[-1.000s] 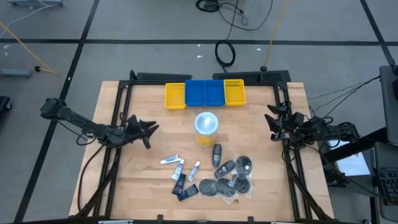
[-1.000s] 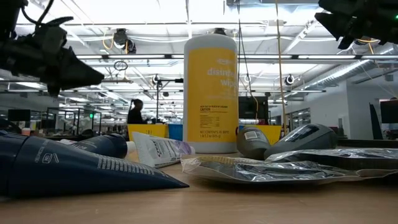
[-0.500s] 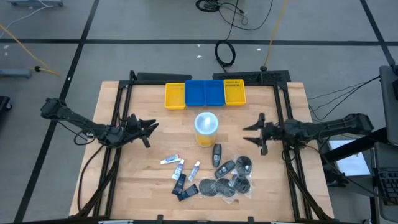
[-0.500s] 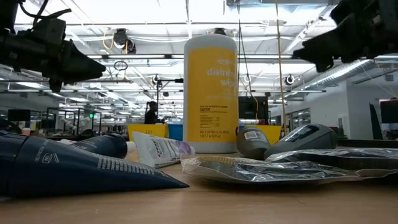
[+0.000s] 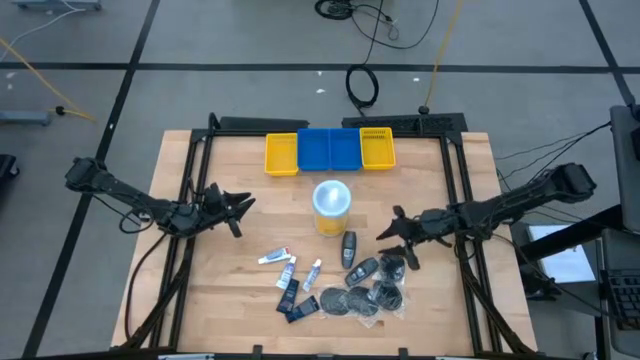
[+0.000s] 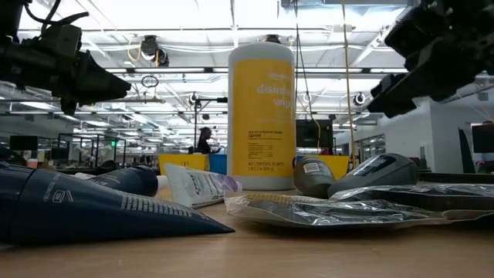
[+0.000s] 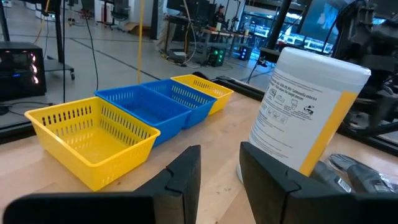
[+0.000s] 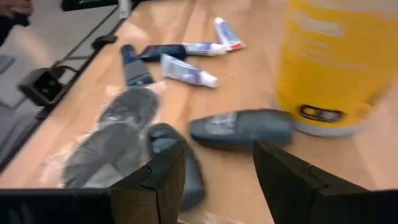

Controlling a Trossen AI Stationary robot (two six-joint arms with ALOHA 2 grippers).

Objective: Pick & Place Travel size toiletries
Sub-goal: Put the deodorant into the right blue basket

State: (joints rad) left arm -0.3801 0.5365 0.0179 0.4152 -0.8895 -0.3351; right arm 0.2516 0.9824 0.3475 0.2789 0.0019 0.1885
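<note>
Approach is the step in hand: the right gripper hangs over the right side of the heap of travel size toiletries on the bench, and nothing has been picked. Its jaws stand apart with clear space between them, holding and touching nothing. Seen from the right wrist, the nearest pieces ahead of them are a dark mini bottle lying on its side just beside the yellow wipes canister, another dark piece close under the fingers, and clear-wrapped dark packets; white tubes lie farther off.

My reading is that the next move calls for choosing one piece, descending until the jaws straddle it, and closing without nudging the canister or dragging a neighbouring packet.

The left gripper waits above the left part of the bench, jaws partly open and empty, facing the yellow and blue bins at the far edge, which look empty.
</note>
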